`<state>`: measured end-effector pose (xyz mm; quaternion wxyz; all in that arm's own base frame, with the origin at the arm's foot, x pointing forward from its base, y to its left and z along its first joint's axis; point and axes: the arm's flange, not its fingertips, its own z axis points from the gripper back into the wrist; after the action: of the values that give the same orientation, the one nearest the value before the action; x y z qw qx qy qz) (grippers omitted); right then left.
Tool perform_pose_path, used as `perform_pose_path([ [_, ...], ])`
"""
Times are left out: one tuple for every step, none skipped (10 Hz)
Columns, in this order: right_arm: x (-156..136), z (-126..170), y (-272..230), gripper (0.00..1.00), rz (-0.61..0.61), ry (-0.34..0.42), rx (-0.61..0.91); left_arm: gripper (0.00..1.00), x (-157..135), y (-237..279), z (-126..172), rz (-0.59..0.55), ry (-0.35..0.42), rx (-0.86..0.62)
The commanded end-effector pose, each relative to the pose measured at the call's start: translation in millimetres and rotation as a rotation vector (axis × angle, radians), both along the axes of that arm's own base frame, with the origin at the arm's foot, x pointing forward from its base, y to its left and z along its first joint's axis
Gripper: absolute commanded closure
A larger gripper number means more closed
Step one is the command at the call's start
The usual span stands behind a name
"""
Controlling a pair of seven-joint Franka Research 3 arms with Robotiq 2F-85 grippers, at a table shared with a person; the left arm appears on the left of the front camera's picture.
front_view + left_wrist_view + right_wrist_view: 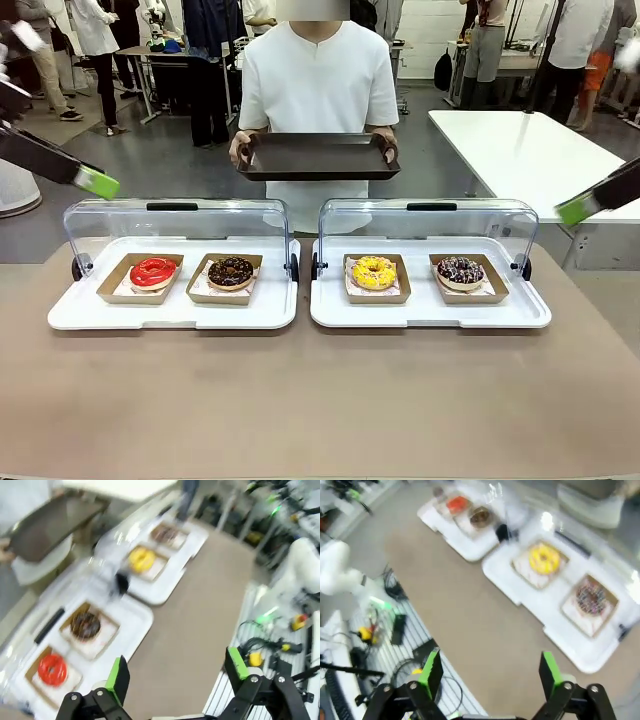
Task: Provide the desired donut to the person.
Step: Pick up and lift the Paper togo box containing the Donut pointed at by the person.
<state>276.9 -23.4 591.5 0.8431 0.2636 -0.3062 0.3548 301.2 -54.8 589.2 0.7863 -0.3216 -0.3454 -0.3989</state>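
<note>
Four donuts on the table [320, 400], each in its own shallow cardboard tray [140, 291]. The left white serving tray [170, 316] carried a red-glazed donut [153, 271] and, just beside it, a chocolate donut [231, 271]. The right white serving tray [430, 318] carried a yellow donut [374, 271] and a dark sprinkled donut [460, 270]. Both clear lids [175, 222] were tipped open toward the far side.

The person [318, 80] stood at the far side holding a dark tray [318, 157] level in both hands. Neither hand pointed, so which donut was wanted could not be told.

The left gripper [177, 672] hung above the table's near left, jaws spread wide and empty. The right gripper [490, 669] hung above the near right, likewise spread wide with nothing between its pads.

Handling, as a judgement: each donut was probably light, soft and easily crushed, with glaze that would smear or stick to the pads. The cardboard tray looked stiffer and dry. A pinch on its raised near wall would likely be the safer hold, though a thin wall might bend and tip the load.
</note>
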Motion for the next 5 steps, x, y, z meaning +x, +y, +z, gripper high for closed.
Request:
perform_pose_path([
  [-0.3,8.2,-27.7,0.00,0.133,-0.070,0.203,0.00,2.1,28.9,0.1,-0.175,0.006,-0.155],
  [4.3,7.6,-51.3,0.00,0.116,-0.137,0.287,0.00,6.6,47.5,1.0,-0.175,-0.023,-0.168],
  [5.1,5.8,-75.4,0.00,0.117,-0.185,0.330,0.00,9.8,63.6,-3.8,-0.151,-0.058,-0.149],
  [5.8,0.8,-101.4,0.00,0.115,-0.214,0.367,0.00,11.6,82.8,-8.3,-0.123,-0.068,-0.136],
  [5.8,-5.9,-122.5,0.00,0.108,-0.227,0.370,0.00,18.0,101.5,-11.9,-0.078,-0.060,-0.144],
])
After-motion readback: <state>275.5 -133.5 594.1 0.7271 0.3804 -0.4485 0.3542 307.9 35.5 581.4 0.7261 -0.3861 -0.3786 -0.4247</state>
